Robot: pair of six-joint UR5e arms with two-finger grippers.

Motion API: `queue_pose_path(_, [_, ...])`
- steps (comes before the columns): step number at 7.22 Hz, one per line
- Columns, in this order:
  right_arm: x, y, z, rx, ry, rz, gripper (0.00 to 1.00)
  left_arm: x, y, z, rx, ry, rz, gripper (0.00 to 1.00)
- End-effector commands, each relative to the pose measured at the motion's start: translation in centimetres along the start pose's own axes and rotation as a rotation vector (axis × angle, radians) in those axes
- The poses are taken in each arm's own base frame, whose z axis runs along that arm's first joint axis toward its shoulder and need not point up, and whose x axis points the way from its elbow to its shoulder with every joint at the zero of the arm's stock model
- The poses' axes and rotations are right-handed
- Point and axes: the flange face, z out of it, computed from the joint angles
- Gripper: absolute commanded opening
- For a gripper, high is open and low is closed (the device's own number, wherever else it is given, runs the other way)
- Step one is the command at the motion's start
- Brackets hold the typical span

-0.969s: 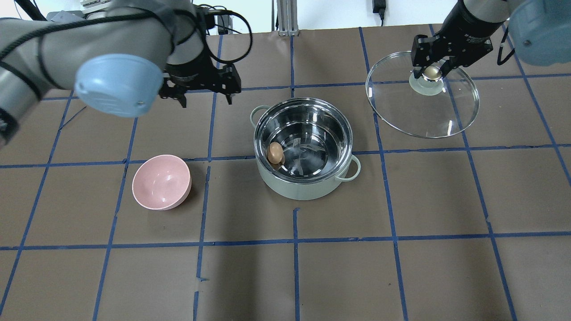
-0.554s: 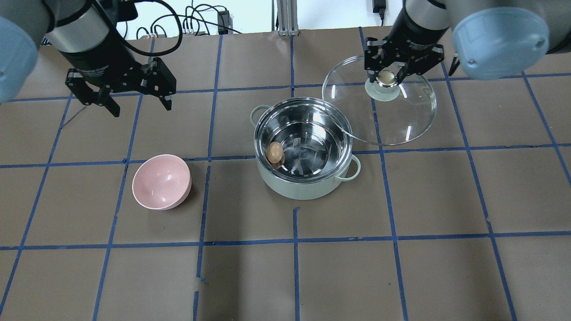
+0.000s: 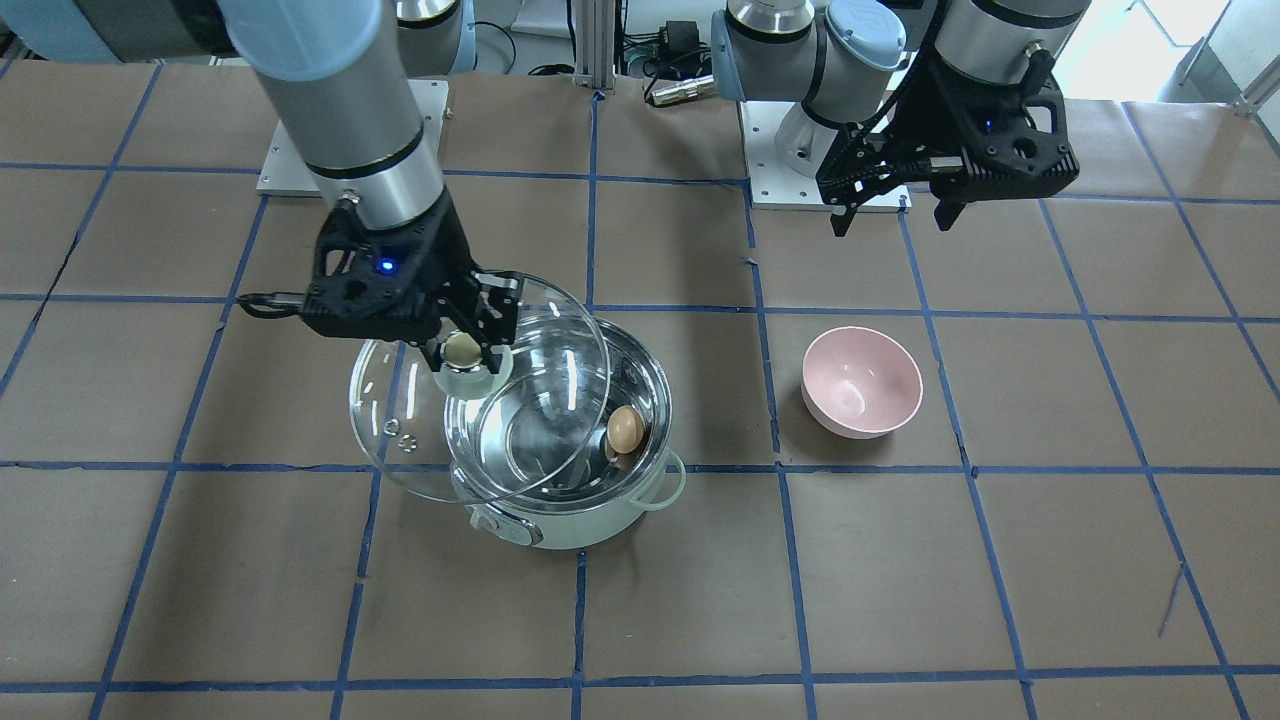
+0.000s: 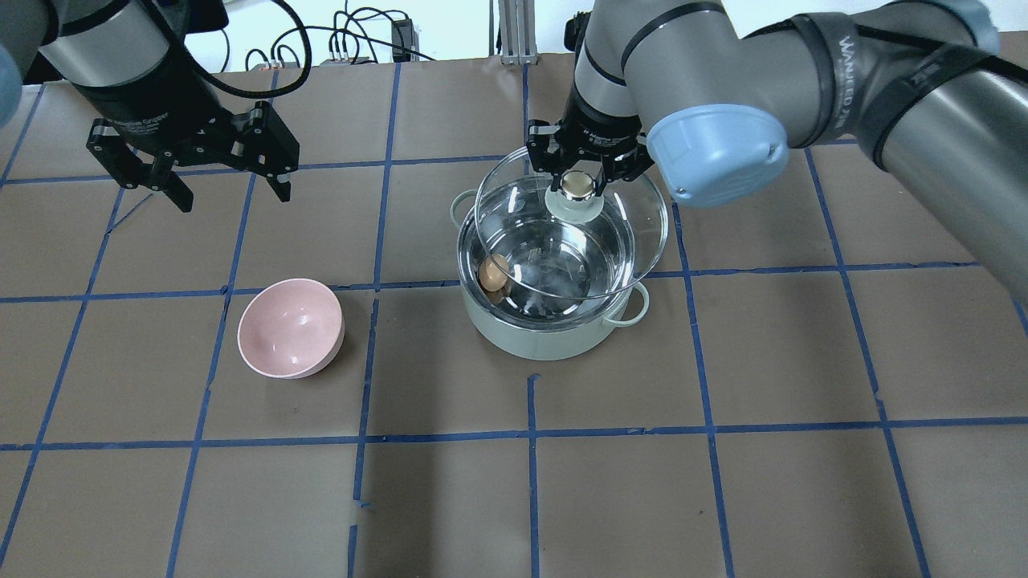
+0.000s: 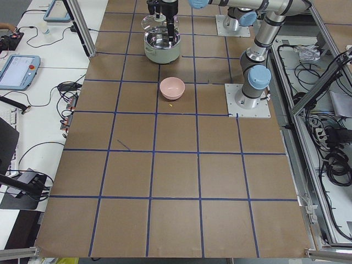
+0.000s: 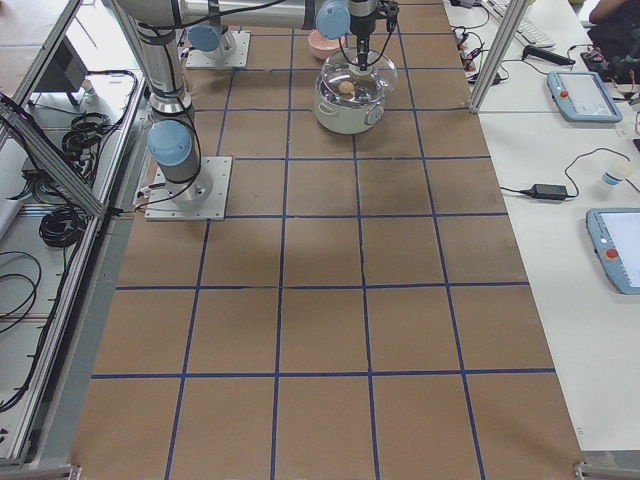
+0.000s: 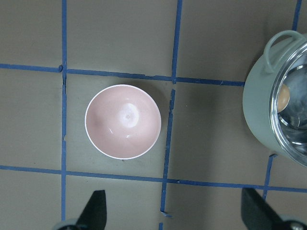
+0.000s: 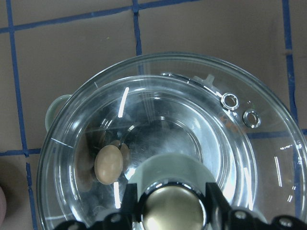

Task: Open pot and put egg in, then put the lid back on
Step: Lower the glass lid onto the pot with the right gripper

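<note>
The left gripper (image 4: 231, 191) has drawn back to the far left, jaws wide and empty; the matte pink bowl (image 4: 291, 327) sits untouched; the smooth tan egg (image 4: 492, 273) lies inside the mint pot (image 4: 546, 341), against its shiny steel wall; the clear domed lid (image 4: 642, 225), a second ago out to the right, now hangs tilted over the rim, its brassy knob (image 3: 462, 350) pinched in the right gripper (image 4: 577, 185); only centring and lowering seem left.

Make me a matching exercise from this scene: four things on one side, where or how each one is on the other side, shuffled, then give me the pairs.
Column one:
1. egg
2. lid
3. pink bowl
4. left gripper

Column two:
A. open, holding nothing
B. inside the pot
C. empty, apart from the pot
D. held by the right gripper over the pot

Pairs: 1-B, 2-D, 3-C, 4-A
</note>
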Motion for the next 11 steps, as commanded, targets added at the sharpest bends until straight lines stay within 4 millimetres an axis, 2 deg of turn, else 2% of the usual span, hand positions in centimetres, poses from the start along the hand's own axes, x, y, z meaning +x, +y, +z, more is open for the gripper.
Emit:
queue_pose_path(1, [-0.9, 1.2, 2.4, -0.001, -0.007, -0.014, 0.45, 0.1, 0.1, 0.2, -0.004, -0.019, 0.008, 1.00])
queue_pose_path(3, [-2.7, 2.5, 2.7, 0.005, -0.016, -0.015, 0.43, 0.2, 0.2, 0.1, 0.000, -0.016, 0.012, 1.00])
queue_pose_path(11, [-2.5, 2.4, 2.7, 0.014, 0.004, -0.018, 0.43, 0.1, 0.5, -0.4, 0.010, -0.011, 0.010, 1.00])
